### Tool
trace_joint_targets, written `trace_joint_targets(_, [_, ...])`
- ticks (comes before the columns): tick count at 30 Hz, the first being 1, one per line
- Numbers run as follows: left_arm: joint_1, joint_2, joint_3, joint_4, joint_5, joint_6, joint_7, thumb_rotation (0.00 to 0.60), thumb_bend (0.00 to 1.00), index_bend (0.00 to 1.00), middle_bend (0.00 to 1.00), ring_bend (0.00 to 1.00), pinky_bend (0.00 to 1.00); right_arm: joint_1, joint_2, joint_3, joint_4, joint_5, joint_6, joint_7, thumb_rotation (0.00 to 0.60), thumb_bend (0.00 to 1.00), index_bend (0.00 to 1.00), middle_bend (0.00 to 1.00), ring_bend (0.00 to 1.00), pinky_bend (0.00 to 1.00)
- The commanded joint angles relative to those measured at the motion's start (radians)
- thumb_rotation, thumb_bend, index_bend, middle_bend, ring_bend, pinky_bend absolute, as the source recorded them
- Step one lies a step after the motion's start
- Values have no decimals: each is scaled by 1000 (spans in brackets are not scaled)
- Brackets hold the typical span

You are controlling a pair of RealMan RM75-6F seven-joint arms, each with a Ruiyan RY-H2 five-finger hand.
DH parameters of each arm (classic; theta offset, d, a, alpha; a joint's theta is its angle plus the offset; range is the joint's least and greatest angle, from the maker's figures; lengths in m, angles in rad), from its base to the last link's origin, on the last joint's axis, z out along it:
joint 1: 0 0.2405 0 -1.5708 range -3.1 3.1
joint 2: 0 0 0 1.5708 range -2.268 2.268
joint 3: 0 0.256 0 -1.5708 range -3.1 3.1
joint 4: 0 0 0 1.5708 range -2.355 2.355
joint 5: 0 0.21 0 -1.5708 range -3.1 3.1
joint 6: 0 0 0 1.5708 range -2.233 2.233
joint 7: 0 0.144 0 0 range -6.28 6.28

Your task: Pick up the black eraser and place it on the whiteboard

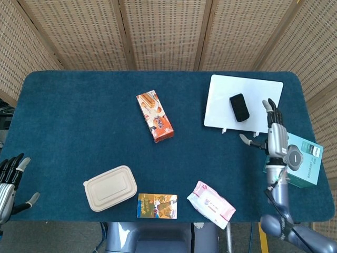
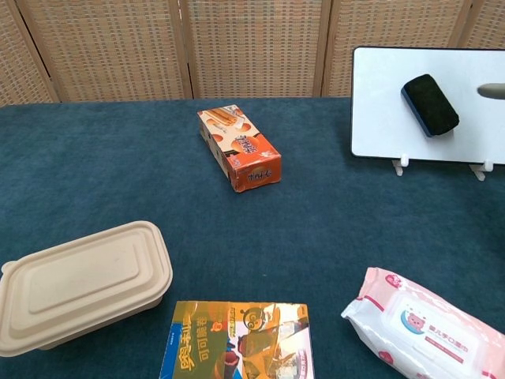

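head view high above, looking down on the whole table [image 1: 79, 105], chest view low and near, facing the screen behind, both sharing the whiteboard [image 1: 221, 100]

Chinese characters on yellow packet [image 2: 237, 341], illegible.

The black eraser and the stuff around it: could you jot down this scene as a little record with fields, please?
black eraser: lying on the whiteboard, free of both hands
whiteboard: far right part of the table, on small feet
right hand: near the whiteboard's front right corner, fingers spread, holding nothing
left hand: near left table edge, holding nothing
orange snack box: mid-table
lidded beige container: near edge
pink wipes pack: near edge, right of centre
teal product box: right edge
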Motion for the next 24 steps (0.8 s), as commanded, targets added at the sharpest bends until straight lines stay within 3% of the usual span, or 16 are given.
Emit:
trace_joint_targets(1, [2,3,2,-2,7,5,-3,600,248,0,0,0,0,-95,117,-99,-117,-111,65,-29,600,53,0,0,0,0])
trace_joint_targets(10, [13,12,1,-1,17,27,-14,600,247,0,0,0,0,-182,226,-242,-162,-329,165,-47,600,53,0,0,0,0])
trace_joint_targets(16, [16,11,-5,7,12,35,-14,600,246,0,0,0,0,-227,231,-263,-111,-414,268,-160,600,53,0,0,0,0])
trace_joint_targets(24, [21,11,-15,11,-10,37,-14,600,244,0,0,0,0,-231,292,-303,-151,-444,215,-245,600,52,0,0,0,0])
